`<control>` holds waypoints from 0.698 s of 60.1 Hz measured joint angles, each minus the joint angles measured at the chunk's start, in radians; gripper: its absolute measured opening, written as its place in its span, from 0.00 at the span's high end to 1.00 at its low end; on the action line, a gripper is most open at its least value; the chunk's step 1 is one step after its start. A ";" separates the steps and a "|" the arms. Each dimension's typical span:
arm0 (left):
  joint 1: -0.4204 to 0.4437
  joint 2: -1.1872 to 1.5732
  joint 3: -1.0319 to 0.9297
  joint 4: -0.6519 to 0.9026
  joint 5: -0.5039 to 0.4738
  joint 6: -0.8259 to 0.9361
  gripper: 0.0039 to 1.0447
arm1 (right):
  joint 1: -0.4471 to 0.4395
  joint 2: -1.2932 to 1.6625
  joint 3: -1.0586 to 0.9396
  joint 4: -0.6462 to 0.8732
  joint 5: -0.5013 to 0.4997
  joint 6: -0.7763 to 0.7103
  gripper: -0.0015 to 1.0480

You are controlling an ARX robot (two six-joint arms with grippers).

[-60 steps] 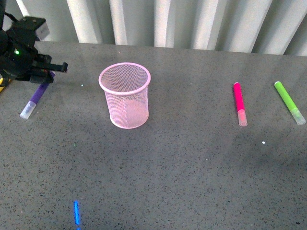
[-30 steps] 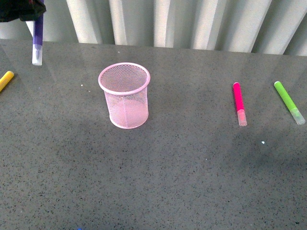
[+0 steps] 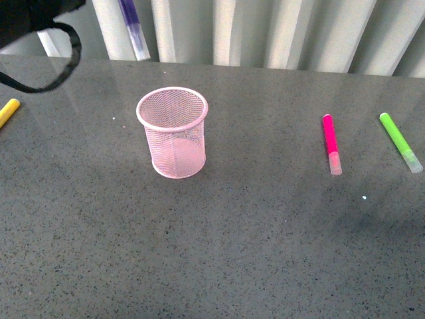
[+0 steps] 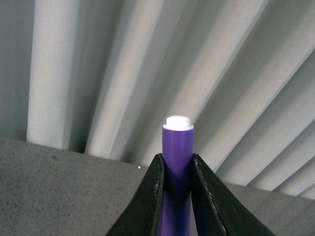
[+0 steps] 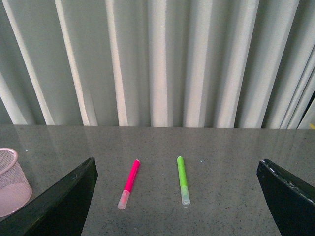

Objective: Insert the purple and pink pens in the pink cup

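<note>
My left gripper (image 4: 177, 160) is shut on the purple pen (image 4: 177, 147). In the front view the pen (image 3: 133, 26) hangs cap down, high above the table, up and to the left of the pink cup (image 3: 172, 133). The gripper itself is cut off at the top of that view. The cup stands upright and empty; its edge also shows in the right wrist view (image 5: 11, 182). The pink pen (image 3: 331, 143) lies on the table at the right, cap toward me. My right gripper (image 5: 176, 164) is open and empty, with the pink pen (image 5: 128, 183) lying ahead of it.
A lime-green marker (image 3: 400, 141) lies right of the pink pen, also seen in the right wrist view (image 5: 182, 179). A yellow marker (image 3: 8, 111) lies at the left edge. My left arm and its cable (image 3: 40, 26) fill the top left corner. Pleated curtains back the grey table.
My left gripper has lifted the purple pen off the table at the far left and carried it up and to the right, nearer the cup. More of the yellow marker now shows.
</note>
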 joint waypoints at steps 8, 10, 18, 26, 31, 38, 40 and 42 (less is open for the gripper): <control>-0.035 0.076 0.000 0.042 -0.043 0.002 0.89 | 0.000 0.000 0.000 0.000 0.000 0.000 0.07; -0.042 0.095 0.000 0.059 -0.049 0.008 0.89 | 0.000 0.000 0.000 0.000 0.000 0.000 0.07; -0.050 0.117 0.001 0.064 -0.056 0.012 0.89 | 0.000 0.000 0.000 0.000 0.000 0.000 0.07; -0.055 0.129 0.001 0.070 -0.056 0.014 0.89 | 0.000 0.000 0.000 0.000 0.000 0.000 0.07; -0.058 0.140 -0.001 0.070 -0.060 0.014 0.89 | 0.000 0.000 0.000 0.000 0.000 0.000 0.07; -0.061 0.163 -0.003 0.061 -0.069 0.003 0.89 | 0.000 0.000 0.000 0.000 0.000 0.000 0.07; -0.061 0.170 -0.003 0.048 -0.069 -0.005 0.89 | 0.000 0.000 0.000 0.000 0.000 0.000 0.07; -0.061 0.177 -0.002 0.037 -0.070 -0.010 0.89 | 0.000 0.000 0.000 0.000 0.000 0.000 0.07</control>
